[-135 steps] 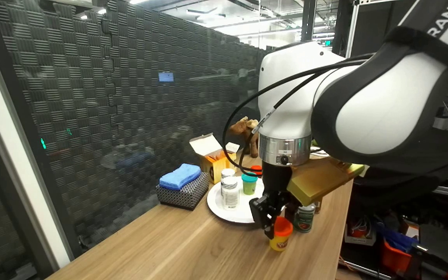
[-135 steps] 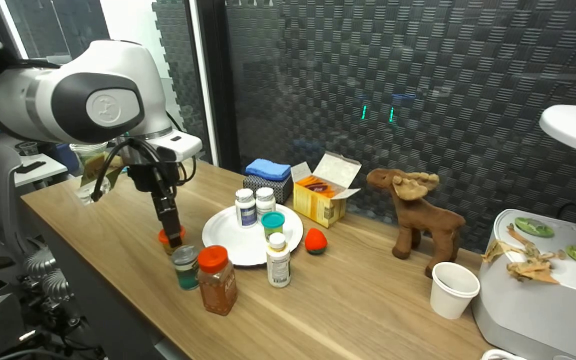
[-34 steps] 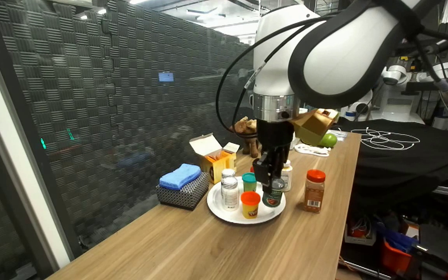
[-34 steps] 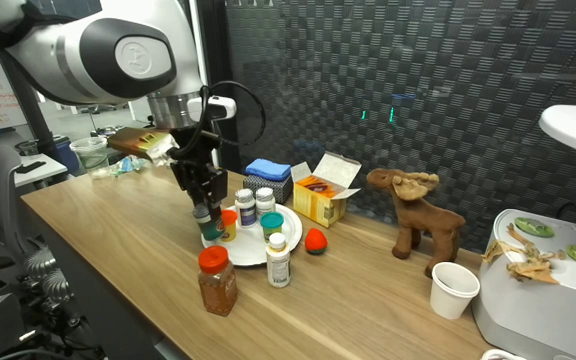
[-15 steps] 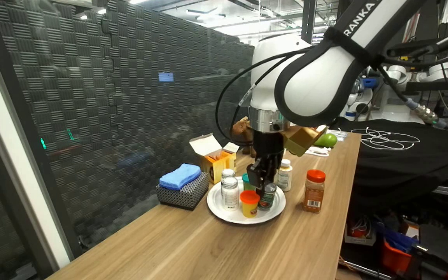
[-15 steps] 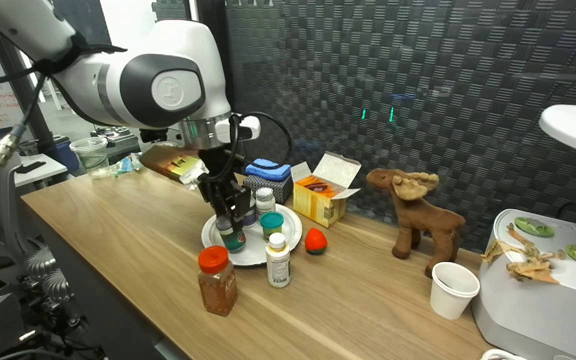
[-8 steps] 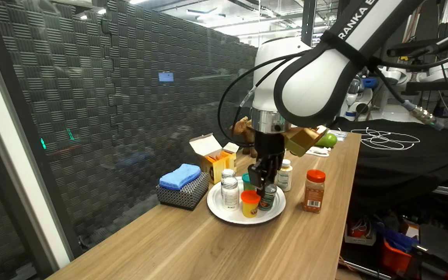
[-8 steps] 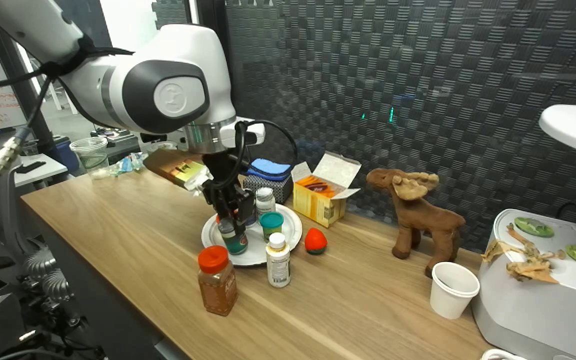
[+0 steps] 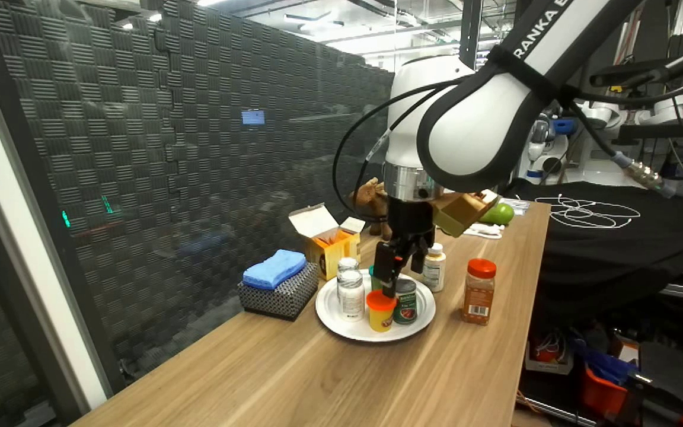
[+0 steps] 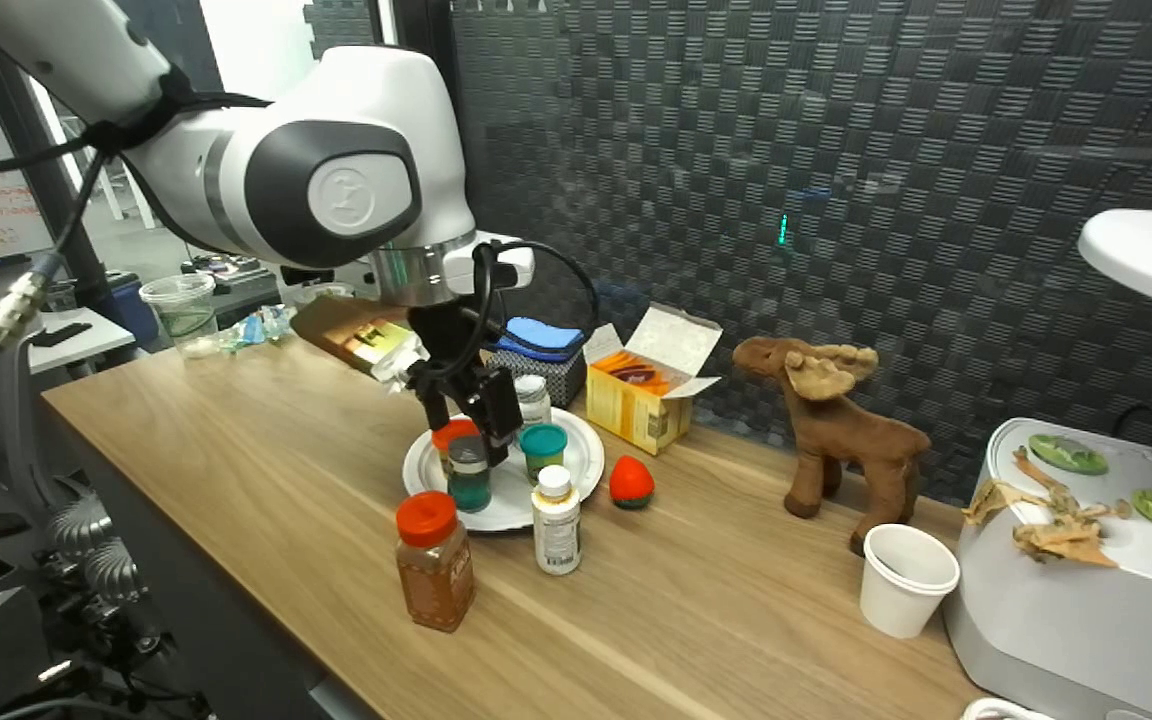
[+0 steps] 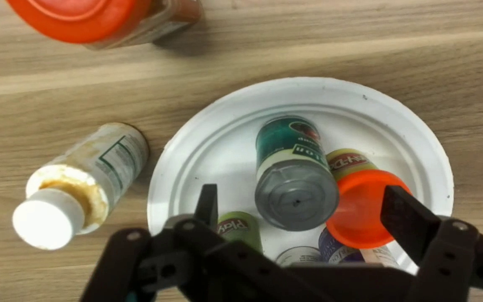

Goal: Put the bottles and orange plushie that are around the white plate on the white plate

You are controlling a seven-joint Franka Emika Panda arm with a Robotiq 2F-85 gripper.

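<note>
Grey-capped green bottle (image 11: pixel 296 172) stands on the white plate (image 11: pixel 220 167), the jaws spread and holding nothing: its placing seems done. Next likely comes a lift clear, then fetching the orange plushie (image 10: pixel 631 482), white-capped bottle (image 10: pixel 557 530) or red-capped jar (image 10: pixel 436 565), all near the plate.

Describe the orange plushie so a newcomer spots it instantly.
Find the white plate in an exterior view. Off its rim, toward the brown moose, sits the orange plushie. Unlike the white-capped bottle nearby, it's a rounded lump with a dark green base.
</note>
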